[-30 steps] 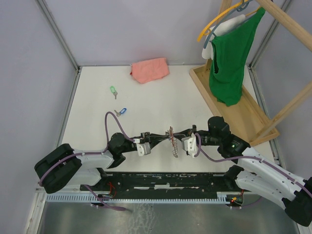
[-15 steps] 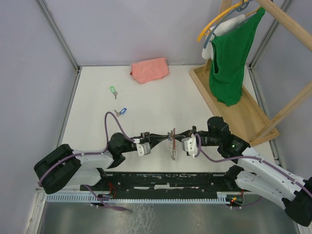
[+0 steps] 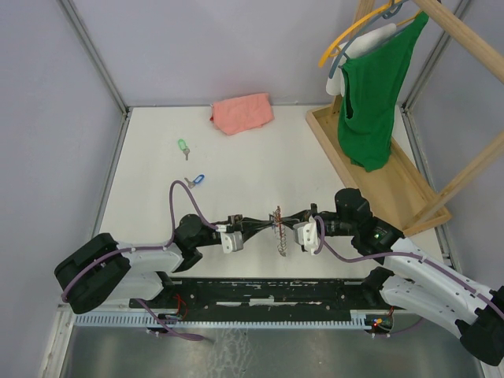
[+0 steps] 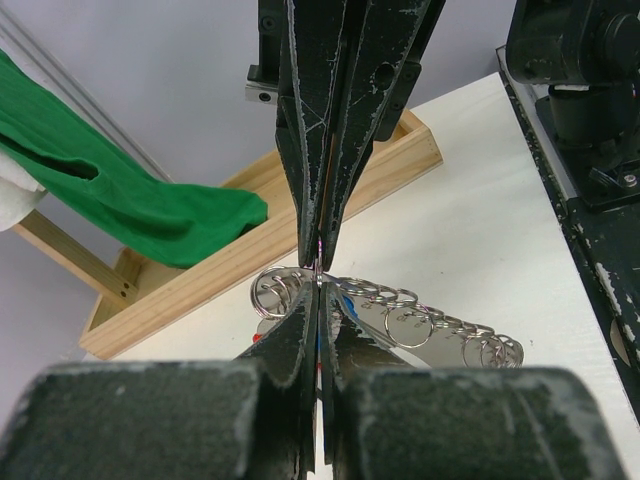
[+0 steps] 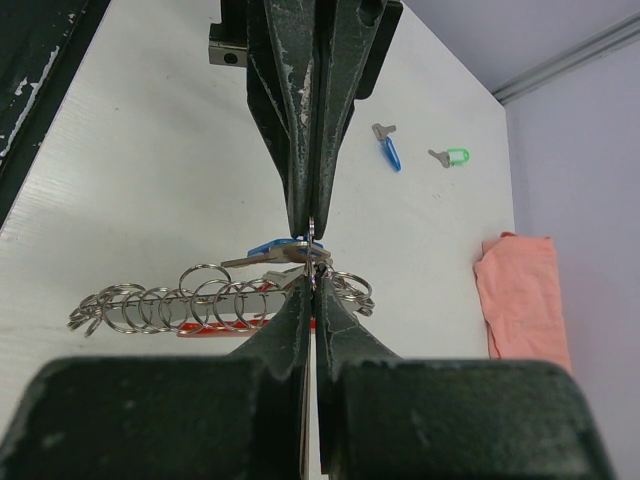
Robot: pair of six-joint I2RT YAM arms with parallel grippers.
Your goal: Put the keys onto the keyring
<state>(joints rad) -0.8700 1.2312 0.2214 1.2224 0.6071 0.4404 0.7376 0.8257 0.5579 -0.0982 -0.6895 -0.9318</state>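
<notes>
Stock on your table (image 3: pixel 236 161), as it lies:

1. Keyring (image 3: pixel 278 230): a string of linked silver split rings. It is at the near middle of the table, between your two arms, hanging down from the point where both sets of jaws meet. The right wrist view shows the rings (image 5: pixel 170 303) trailing off in a row. One key with a blue head (image 5: pixel 268 250) lies against the top ring at the pinch point, and something red sits among the rings. You cannot tell what the red thing is.
2. Left arm (image 3: pixel 142 260): your left jaws are pressed together, tips nipping the top ring of the keyring.
3. Right arm (image 3: pixel 409 268): your right jaws are likewise pressed together on that ring. They meet the left jaws tip to tip, as the left wrist view shows above the rings (image 4: pixel 420 322).
4. Blue key (image 3: pixel 194 180): loose and flat on the table, left of centre, well apart from the keyring.
5. Green key (image 3: pixel 183 146): loose, just beyond the blue key, nearer the far left.
6. Pink cloth (image 3: pixel 242 113): bunched at the far edge.
7. Wooden rack (image 3: pixel 378 181): stands at the far right and carries a green garment (image 3: pixel 370 102) on a yellow hanger (image 3: pixel 354 35).
</notes>
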